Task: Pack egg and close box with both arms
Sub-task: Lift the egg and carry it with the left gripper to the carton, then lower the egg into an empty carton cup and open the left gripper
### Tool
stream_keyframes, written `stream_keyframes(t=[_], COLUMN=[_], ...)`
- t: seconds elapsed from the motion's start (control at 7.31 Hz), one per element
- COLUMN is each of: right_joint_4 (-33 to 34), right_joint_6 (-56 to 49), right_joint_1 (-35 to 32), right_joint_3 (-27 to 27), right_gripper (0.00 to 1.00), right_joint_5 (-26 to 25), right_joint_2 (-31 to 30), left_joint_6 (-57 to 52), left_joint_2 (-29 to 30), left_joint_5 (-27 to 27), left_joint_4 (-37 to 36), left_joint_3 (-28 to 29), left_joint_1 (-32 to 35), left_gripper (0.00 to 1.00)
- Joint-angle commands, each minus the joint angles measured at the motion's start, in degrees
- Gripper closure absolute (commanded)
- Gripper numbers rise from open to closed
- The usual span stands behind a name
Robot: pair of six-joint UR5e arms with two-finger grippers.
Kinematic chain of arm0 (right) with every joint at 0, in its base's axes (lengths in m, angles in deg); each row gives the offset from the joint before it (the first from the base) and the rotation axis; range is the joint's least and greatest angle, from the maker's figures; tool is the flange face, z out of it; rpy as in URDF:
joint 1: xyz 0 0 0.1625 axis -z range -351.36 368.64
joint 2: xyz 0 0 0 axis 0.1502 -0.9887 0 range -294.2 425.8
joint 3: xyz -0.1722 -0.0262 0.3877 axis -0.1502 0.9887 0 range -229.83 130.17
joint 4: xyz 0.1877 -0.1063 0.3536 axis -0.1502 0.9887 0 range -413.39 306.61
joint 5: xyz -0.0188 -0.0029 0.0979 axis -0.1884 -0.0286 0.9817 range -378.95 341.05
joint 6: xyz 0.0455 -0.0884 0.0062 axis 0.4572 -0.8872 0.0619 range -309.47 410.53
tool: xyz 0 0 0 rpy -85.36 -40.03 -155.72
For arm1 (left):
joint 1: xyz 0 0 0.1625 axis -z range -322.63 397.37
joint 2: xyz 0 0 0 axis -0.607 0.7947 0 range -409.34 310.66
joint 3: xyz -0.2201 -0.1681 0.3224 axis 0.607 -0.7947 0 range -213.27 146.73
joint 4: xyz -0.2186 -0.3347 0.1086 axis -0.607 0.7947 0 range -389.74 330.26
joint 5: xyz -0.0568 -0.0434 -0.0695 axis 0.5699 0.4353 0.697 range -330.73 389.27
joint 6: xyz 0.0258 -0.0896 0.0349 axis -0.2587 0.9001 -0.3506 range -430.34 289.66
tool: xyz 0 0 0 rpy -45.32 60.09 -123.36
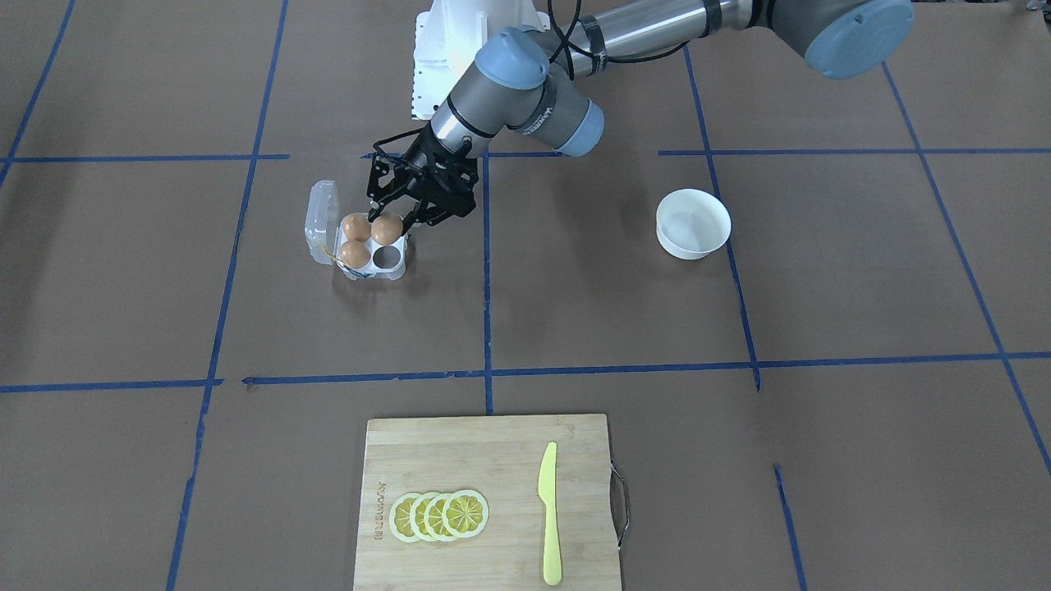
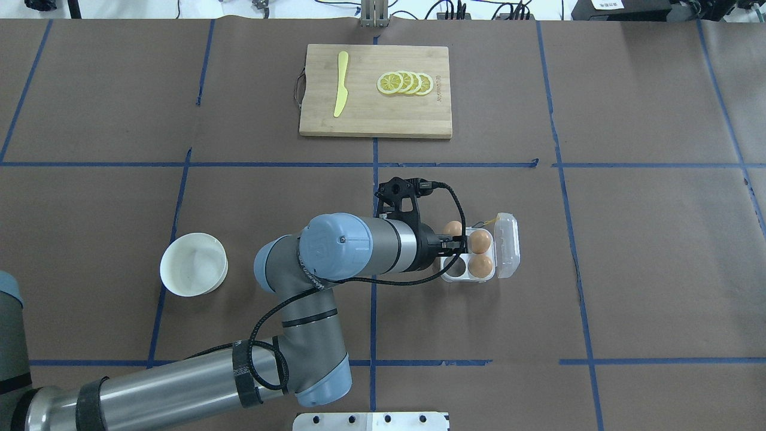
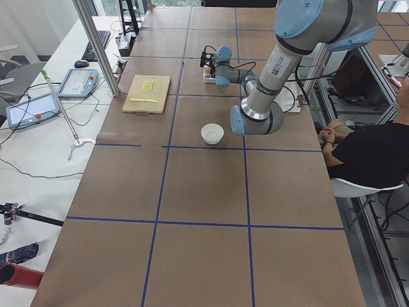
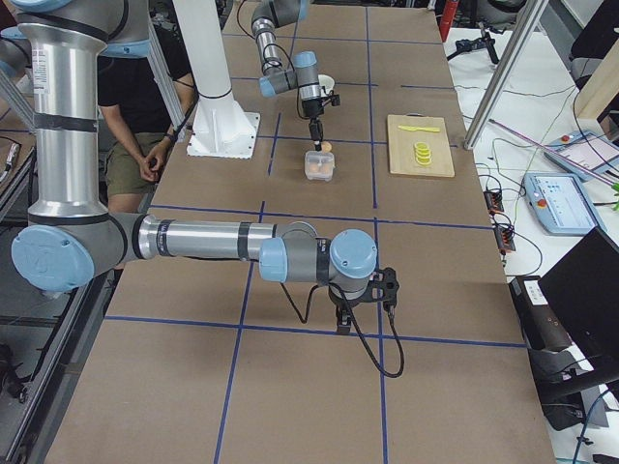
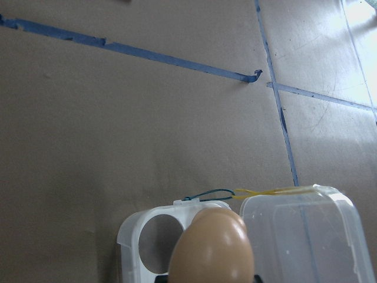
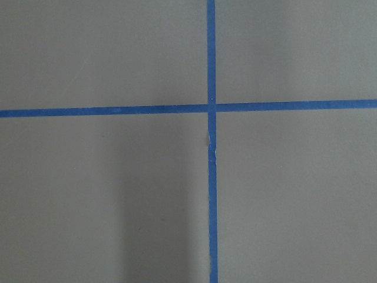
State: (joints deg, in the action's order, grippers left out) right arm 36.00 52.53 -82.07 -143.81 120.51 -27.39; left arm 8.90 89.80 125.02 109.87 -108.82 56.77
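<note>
The clear box (image 1: 384,258) lies open on the table, its lid (image 1: 323,217) standing upright. Two eggs (image 1: 355,254) sit in the cells nearest the lid, and one cell is empty. My left gripper (image 1: 388,223) is shut on a third egg (image 1: 387,229) just above the box's fourth cell. The left wrist view shows that egg (image 5: 212,247) close up over the box (image 5: 154,236). From overhead the held egg (image 2: 453,228) shows beside the left gripper (image 2: 457,238). My right gripper (image 4: 363,298) hangs over bare table far from the box; I cannot tell if it is open.
A white bowl (image 1: 694,223) stands apart on the robot's left side of the table. A wooden cutting board (image 1: 484,460) with lemon slices (image 1: 439,515) and a yellow knife (image 1: 548,513) lies at the far edge. The white pedestal (image 1: 460,49) stands behind the box.
</note>
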Motion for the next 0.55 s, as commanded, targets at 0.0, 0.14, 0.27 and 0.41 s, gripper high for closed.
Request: stream_keyframes(t=[0.0, 0.14, 0.27, 0.41], right_joint_4=[0.0, 0.0, 0.0, 0.0], right_joint_6=[0.0, 0.0, 0.1, 0.2], right_joint_1=[0.0, 0.0, 0.0, 0.0], right_joint_3=[-0.1, -0.2, -0.5, -0.9], right_gripper=[0.0, 0.0, 0.0, 0.0], right_joint_5=[0.0, 0.0, 0.0, 0.0], right_joint_2=[-0.1, -0.2, -0.2, 0.0], left_joint_6=[0.5, 2.6, 3.7, 3.5], left_joint_2=[0.2, 0.2, 0.2, 0.1], left_joint_5=[0.0, 0.0, 0.1, 1.4], left_joint_4=[0.0, 0.0, 0.0, -0.7], left_joint_3=[0.4, 0.2, -0.1, -1.3], left_joint_1=[-0.7, -0.7, -0.5, 0.8], left_gripper=[0.33, 0.0, 0.0, 0.0])
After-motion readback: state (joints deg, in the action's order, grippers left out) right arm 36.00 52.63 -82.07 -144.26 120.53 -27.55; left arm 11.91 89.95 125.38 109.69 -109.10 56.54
